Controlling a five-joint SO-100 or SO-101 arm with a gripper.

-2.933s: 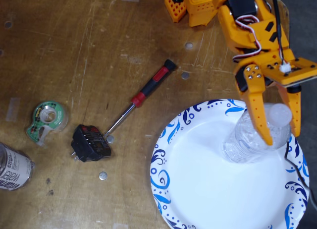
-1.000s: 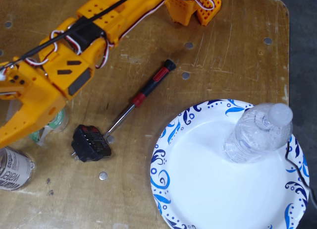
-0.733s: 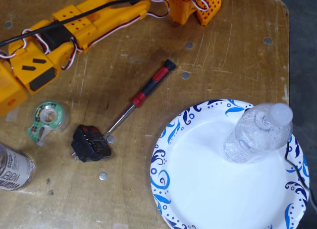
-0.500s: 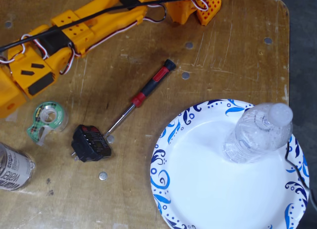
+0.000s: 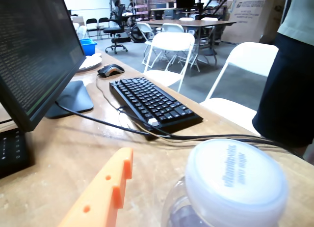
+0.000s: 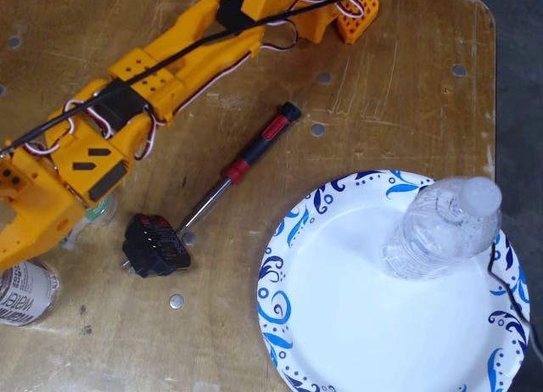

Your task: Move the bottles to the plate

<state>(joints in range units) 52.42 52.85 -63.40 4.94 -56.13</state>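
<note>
In the fixed view we see one bottle (image 6: pixel 441 231) standing on the plate (image 6: pixel 339 324), toward its far right rim. The second bottle (image 6: pixel 24 292) stands at the picture's left edge, well apart from the plate, with the arm (image 6: pixel 127 112) reaching down over it. In the wrist view its white cap (image 5: pixel 235 180) sits close below the camera, an orange finger (image 5: pixel 100 197) just left of it. The gripper is open. A screwdriver (image 6: pixel 246 165) and a black plug (image 6: pixel 157 246) lie between.
</note>
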